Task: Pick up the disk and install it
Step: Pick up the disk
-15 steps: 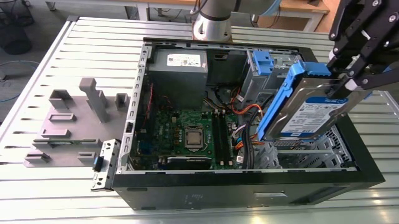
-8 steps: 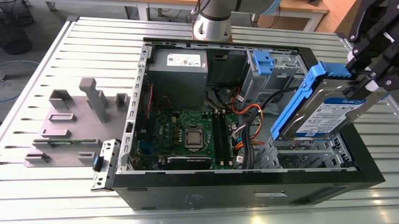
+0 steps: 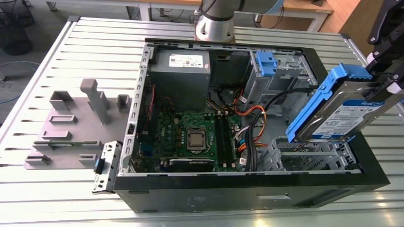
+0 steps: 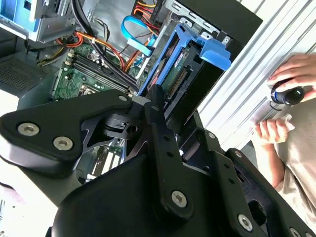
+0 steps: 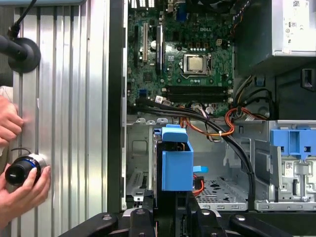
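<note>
Disk, clipped in its blue carrier, is hanging tilted at the right of the exterior view, just above the metal drive cage in the open computer case. Jaws of the gripper are pinching its upper end.
</note>
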{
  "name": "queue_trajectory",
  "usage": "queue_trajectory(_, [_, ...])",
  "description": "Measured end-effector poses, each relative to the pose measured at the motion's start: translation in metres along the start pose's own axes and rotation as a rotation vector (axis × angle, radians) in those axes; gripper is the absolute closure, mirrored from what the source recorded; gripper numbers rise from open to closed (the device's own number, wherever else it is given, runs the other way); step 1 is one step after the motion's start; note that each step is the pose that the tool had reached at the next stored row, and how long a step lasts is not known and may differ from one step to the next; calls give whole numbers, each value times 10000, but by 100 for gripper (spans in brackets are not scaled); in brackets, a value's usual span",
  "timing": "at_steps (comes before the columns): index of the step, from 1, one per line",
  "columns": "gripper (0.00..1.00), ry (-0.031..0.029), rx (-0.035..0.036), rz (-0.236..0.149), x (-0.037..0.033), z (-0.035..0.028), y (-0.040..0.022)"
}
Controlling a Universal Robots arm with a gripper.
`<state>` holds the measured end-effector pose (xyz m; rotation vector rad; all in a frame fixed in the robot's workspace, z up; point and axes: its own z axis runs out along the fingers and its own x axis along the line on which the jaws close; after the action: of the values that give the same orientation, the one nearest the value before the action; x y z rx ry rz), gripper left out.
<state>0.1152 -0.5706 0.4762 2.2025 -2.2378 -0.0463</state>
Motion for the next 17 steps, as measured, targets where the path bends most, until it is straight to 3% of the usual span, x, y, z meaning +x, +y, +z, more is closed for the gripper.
queue_trajectory(5, [65,0,0,1,1,5,-1])
queue_trajectory(10, [65,8,0,1,2,79,-3])
queue_trajectory(13, [65,44,1,2,4,132,-4])
queue_trajectory(17, [65,60,1,2,4,156,-4])
